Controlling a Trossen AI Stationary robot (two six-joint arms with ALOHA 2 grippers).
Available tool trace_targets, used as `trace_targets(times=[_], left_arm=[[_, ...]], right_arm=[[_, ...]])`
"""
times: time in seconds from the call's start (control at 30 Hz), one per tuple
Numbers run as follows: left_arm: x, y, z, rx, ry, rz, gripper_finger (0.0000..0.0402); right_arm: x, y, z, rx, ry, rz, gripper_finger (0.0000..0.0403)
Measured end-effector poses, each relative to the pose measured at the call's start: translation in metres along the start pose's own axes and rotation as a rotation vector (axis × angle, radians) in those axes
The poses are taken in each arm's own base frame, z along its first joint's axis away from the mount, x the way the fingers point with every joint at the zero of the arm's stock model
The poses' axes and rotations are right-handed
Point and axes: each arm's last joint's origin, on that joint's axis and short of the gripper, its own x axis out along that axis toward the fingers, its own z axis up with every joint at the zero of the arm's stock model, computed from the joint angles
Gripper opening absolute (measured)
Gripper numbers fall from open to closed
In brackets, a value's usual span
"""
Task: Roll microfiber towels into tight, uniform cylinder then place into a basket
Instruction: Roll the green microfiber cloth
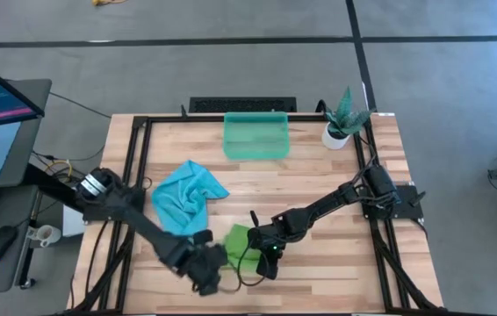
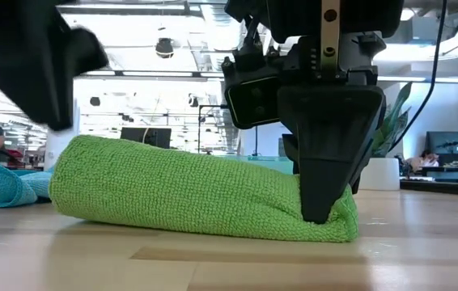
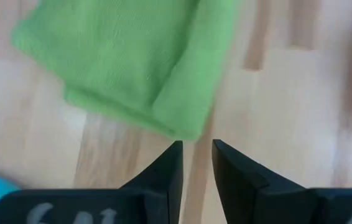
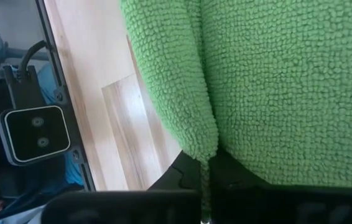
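Well away from the translucent teal plastic basket (image 1: 255, 136) | right end effector (image 2: 324, 212) pinches rolled lime-green microfiber towel (image 2: 188, 194) | left end effector (image 3: 196, 163) slightly parted, empty | rolling; next: tighten, lift.

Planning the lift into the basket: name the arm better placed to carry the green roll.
Right, probably. The right hand is shut on the end of the green towel, while the left hand is off it, slightly parted.
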Motion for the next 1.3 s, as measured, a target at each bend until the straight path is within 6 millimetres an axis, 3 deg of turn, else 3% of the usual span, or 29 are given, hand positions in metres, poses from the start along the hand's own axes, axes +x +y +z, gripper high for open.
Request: trace_targets(times=[0.1, 0.23, 0.37, 0.47, 0.8, 1.03, 1.3], left_arm=[[-0.004, -0.020, -0.004, 0.095, -0.124, -0.045, 0.0075], [0.014, -0.037, 0.001, 0.204, -0.240, -0.116, 0.0075], [0.040, -0.025, 0.007, 0.235, -0.195, -0.045, 0.0075], [0.049, -0.014, 0.010, 0.216, -0.155, 0.003, 0.0075], [0.049, -0.010, 0.013, 0.212, -0.168, 0.027, 0.0074], [0.030, -0.013, 0.012, 0.216, -0.236, 0.079, 0.0074], [0.030, -0.013, 0.010, 0.220, -0.195, 0.043, 0.0074]], right_arm=[[0.000, 0.000, 0.000, -0.003, -0.004, 0.003, 0.0013], [0.000, 0.001, 0.001, -0.006, -0.009, 0.007, 0.0009], [0.000, 0.001, 0.001, -0.004, -0.011, 0.007, 0.0018], [0.001, 0.003, -0.001, -0.010, -0.012, 0.005, 0.0013], [0.003, 0.006, -0.002, -0.030, -0.012, 0.008, 0.0014], [0.003, 0.006, -0.002, -0.031, -0.011, 0.008, 0.0009], [0.003, 0.005, -0.002, -0.030, -0.009, 0.009, 0.0007]])
